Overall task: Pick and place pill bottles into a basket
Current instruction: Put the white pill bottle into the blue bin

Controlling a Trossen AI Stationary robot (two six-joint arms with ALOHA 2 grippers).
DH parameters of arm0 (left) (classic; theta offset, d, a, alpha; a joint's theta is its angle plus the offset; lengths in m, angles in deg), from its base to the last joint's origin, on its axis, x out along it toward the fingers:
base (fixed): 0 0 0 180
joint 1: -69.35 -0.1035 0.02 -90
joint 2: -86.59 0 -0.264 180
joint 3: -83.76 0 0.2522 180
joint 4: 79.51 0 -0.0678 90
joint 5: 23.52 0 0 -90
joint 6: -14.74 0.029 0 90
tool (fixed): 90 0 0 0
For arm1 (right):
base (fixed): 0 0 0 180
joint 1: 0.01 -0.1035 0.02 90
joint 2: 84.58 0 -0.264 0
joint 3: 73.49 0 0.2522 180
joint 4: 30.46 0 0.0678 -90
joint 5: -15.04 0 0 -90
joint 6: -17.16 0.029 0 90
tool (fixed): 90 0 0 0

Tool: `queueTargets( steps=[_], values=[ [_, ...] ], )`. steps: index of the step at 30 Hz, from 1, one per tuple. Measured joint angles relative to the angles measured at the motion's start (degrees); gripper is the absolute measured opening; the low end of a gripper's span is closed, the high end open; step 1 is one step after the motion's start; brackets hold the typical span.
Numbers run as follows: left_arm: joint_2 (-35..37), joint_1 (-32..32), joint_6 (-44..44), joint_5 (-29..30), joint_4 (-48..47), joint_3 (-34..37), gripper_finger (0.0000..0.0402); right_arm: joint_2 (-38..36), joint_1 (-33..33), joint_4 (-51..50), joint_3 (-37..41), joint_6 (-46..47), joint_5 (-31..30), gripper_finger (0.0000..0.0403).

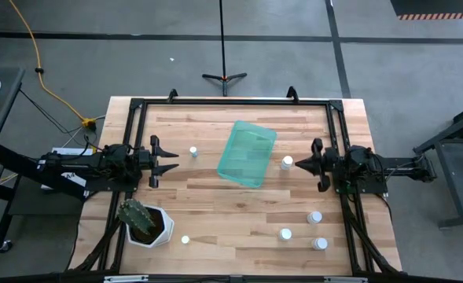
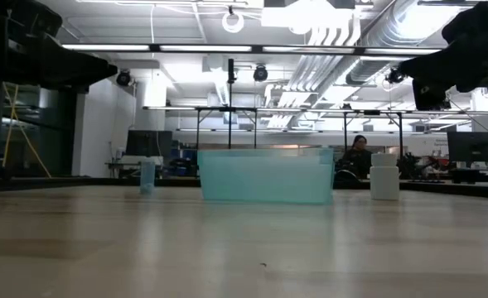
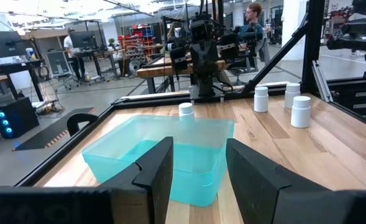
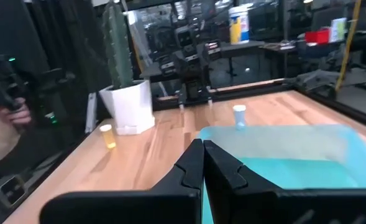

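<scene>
the pill bottles [image 1: 287,163] stand scattered on the wooden table [image 1: 215,212], none of them in the basket [image 1: 247,153] as far as the views show. one is just right of the basket's right wall, close in front of the right gripper [image 1: 303,164]. one stands well left of the basket, in front of the left gripper [image 1: 173,158]. three more cluster near the table's right front edge, and a last one sits at the front left, close beside the white cactus pot [image 1: 151,228]. the basket lies tilted in the table's middle, between the two arms.

the right gripper hovers right of the basket with its fingers [image 4: 198,163] pressed together, grasping nothing. the left gripper hovers left of centre with its fingers [image 3: 158,168] spread apart, also empty.

the likeliest trouble, as i judge it, is the bottle beside the basket: it stands so close to the wall that a finger coming down on that side could catch the rim and shove or tip the light tray, or knock the bottle over so that it rolls. the right gripper would also have to spread its fingers before descending, or it would simply push the bottle flat. the front-left bottle is crowded by the pot, so the left arm could brush the cactus [image 1: 137,214]. the three at the front right are close enough together that taking one may topple a neighbour towards the table edge.
</scene>
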Motion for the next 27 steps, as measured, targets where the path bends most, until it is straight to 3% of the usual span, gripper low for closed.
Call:
queueTargets(
  steps=[11,18,23,27],
  values=[
    [0.0,0.0,-3.7,1.4,2.4,0.0,0.0184,0.0,0.0,0.7,0.0,-1.1,-1.4,0.0000],
    [0.0,0.0,-6.9,1.5,2.6,0.0,0.0184,0.0,0.0,6.0,0.0,-5.4,-11.5,0.0004],
    [0.0,0.0,-7.0,1.7,2.5,0.0,0.0184,0.0,0.0,10.1,0.0,-6.6,-11.7,0.0036],
    [0.0,0.0,-7.9,1.7,3.3,0.0,0.0184,0.0,0.0,10.2,0.0,-4.8,-12.5,0.0092]
  ],
)
